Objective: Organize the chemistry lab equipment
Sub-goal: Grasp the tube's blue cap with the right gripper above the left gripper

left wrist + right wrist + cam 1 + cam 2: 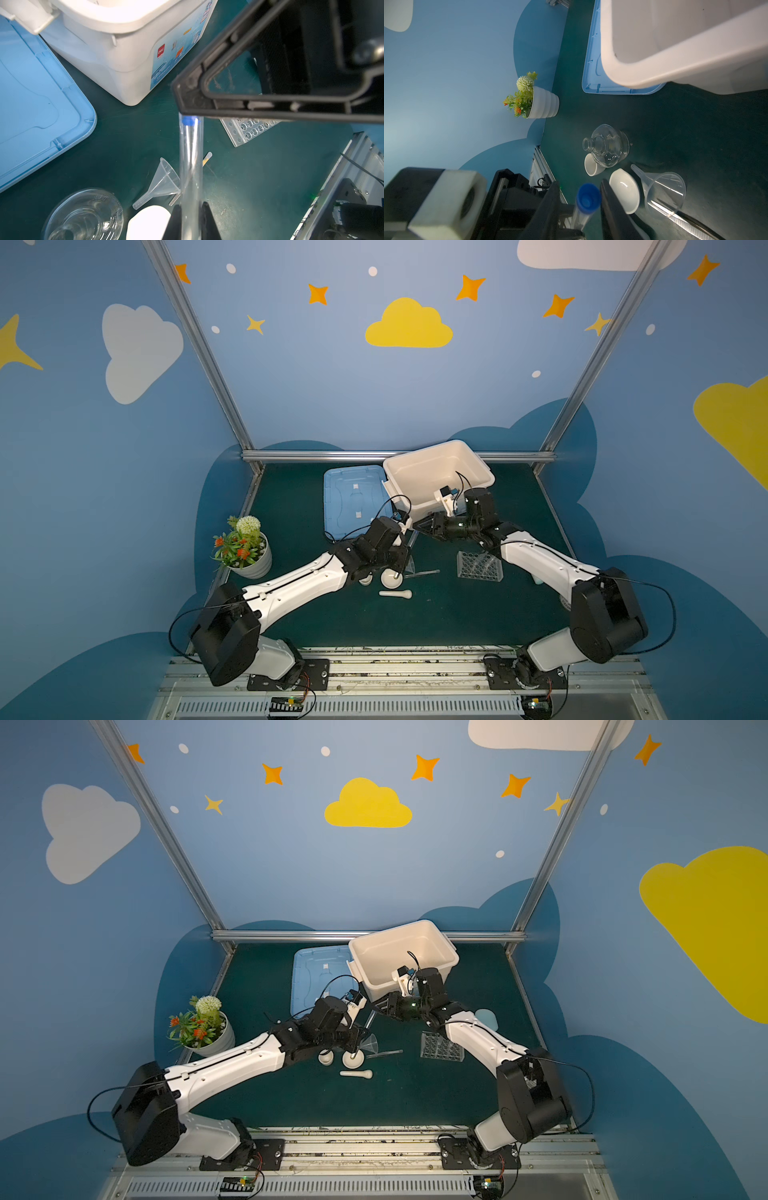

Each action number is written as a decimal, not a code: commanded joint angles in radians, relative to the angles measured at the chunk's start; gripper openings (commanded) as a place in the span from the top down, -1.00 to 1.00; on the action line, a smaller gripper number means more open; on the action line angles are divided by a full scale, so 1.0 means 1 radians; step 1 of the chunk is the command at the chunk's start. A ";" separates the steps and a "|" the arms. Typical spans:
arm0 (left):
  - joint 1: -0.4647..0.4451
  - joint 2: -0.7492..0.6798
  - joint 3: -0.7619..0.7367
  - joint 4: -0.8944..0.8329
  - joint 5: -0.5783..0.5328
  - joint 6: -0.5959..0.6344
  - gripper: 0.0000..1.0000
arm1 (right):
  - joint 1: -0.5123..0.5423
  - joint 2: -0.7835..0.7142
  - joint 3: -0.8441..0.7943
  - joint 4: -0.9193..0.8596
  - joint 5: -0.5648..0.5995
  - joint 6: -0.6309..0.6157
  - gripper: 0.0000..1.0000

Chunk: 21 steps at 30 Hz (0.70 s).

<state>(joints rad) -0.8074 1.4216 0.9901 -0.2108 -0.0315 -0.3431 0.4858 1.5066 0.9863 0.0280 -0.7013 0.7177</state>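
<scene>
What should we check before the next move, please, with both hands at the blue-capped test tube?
1. Left hand shut on the test tube: ok.
2. Right hand lined up on the blue cap: ok, its jaws stand either side of it.
3. Right hand gripping the cap: not ok, a gap shows on one side.
4. Rack standing with holes up: ok.
5. Rack holes free: cannot tell, clear plastic and too small.
6. Funnel clear of the tube: cannot tell, it lies on its side close beside it.
</scene>
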 commanded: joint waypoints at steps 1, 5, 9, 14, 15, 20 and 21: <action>-0.002 0.009 0.030 0.020 0.008 0.009 0.81 | -0.003 0.001 -0.011 0.004 -0.015 -0.013 0.35; -0.002 0.013 0.033 0.024 0.007 0.010 0.81 | -0.003 -0.001 -0.008 0.004 -0.026 -0.015 0.35; -0.003 0.018 0.039 0.024 0.013 0.011 0.81 | -0.003 -0.002 -0.011 0.003 -0.026 -0.017 0.37; -0.001 0.021 0.037 0.022 0.013 0.010 0.81 | -0.003 -0.003 -0.014 0.010 -0.029 -0.015 0.51; -0.003 0.021 0.036 0.022 0.013 0.011 0.81 | -0.004 -0.006 -0.015 0.010 -0.027 -0.017 0.54; -0.002 0.022 0.033 0.016 0.016 0.016 0.81 | -0.004 -0.019 -0.023 0.010 -0.012 -0.025 0.66; -0.003 0.021 0.033 0.016 0.018 0.018 0.81 | -0.005 -0.022 -0.024 0.008 -0.010 -0.026 0.70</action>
<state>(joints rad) -0.8078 1.4307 1.0054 -0.2008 -0.0261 -0.3416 0.4839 1.5063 0.9791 0.0284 -0.7158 0.7120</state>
